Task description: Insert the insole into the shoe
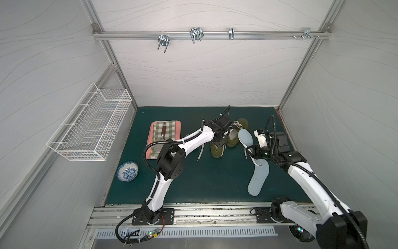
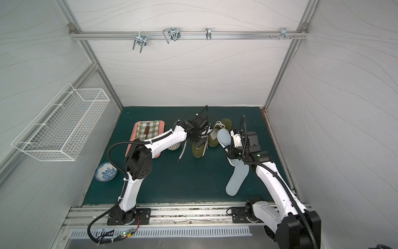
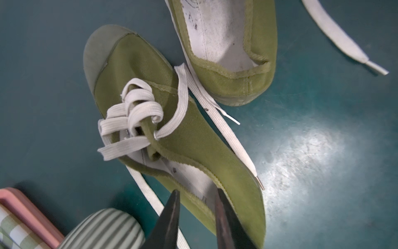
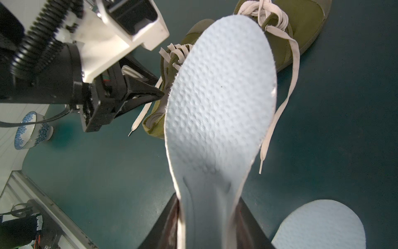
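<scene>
**Right gripper (image 4: 207, 212) holds the insole (image 4: 219, 120); left gripper (image 3: 197, 191) sits at a shoe's heel.**

The right jaws are clamped on the insole's heel end. In a top view its toe end is raised just right of centre, beside the other shoe (image 3: 226, 84). The left jaws stand narrowly apart astride the collar of the laced shoe (image 3: 140, 71), with white lining showing between them. A second insole (image 1: 258, 179) lies flat at the lower right of the green mat (image 1: 193, 183).
</scene>
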You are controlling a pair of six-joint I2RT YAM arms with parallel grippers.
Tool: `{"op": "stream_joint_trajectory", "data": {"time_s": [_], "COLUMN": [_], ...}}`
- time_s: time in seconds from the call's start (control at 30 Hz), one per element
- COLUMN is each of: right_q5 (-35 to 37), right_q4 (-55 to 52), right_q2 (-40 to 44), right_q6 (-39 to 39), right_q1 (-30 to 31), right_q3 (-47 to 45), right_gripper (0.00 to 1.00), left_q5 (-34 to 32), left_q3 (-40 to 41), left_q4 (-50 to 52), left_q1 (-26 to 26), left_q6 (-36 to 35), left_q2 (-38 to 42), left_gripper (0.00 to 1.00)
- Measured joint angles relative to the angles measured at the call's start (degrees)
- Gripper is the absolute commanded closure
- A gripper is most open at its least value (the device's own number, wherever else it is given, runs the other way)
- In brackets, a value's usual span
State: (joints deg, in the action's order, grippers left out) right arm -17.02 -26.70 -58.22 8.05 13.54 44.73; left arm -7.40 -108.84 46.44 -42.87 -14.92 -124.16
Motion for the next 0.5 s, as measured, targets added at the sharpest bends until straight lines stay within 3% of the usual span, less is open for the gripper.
{"op": "stream_joint_trajectory", "data": {"time_s": [0.5], "right_q5": [-0.26], "right_q4": [-0.94], "right_q2": [0.00], "right_q6": [-0.20], "right_q1": [-0.83], "right_q3": [0.07], "right_gripper": [0.61], "left_q5": [-0.31], "left_q3": [-0.13], "left_q4": [-3.80], "left_q1": [2.91], "left_q6": [-8.52], "left_q2": [-0.52], "left_gripper": [0.73]}}
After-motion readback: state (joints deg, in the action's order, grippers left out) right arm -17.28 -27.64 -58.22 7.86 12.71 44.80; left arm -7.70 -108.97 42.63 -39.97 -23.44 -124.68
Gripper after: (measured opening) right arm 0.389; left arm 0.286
